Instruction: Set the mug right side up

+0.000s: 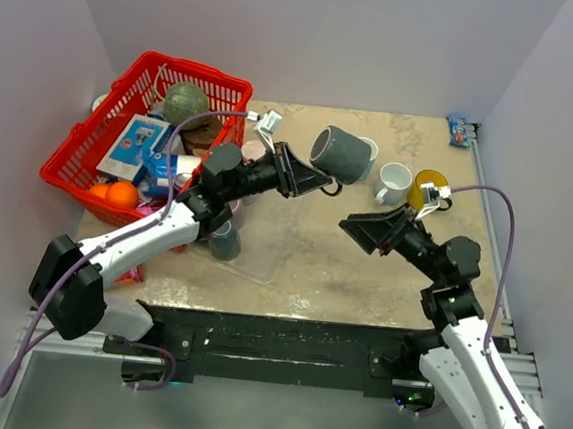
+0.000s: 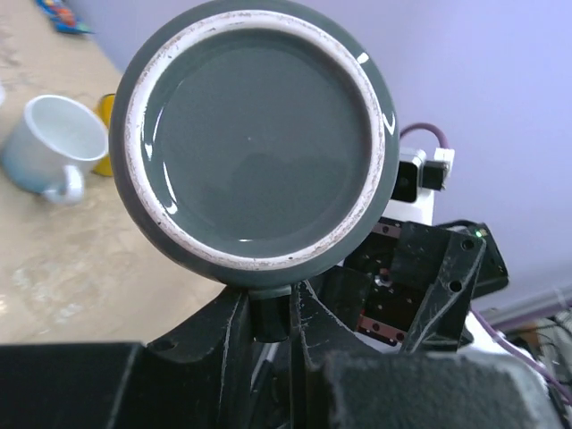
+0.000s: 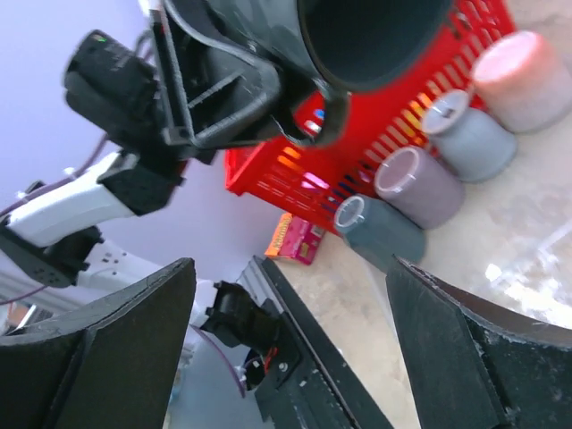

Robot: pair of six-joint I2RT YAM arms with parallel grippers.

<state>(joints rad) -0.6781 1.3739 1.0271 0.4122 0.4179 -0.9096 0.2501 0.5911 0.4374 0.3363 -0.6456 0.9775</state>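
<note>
Mug (image 1: 343,151) aloft, tilted; we see left gripper (image 1: 321,182) clamped on its handle (image 2: 271,313), right gripper (image 1: 358,231) jaws spread wide.

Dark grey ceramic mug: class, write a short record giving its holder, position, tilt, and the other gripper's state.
object: dark grey ceramic mug
held by: left gripper, shut on its handle
position: in the air above the table
tilt: on its side, mouth towards the right gripper
right gripper: open, empty
task status: not yet upright
</note>
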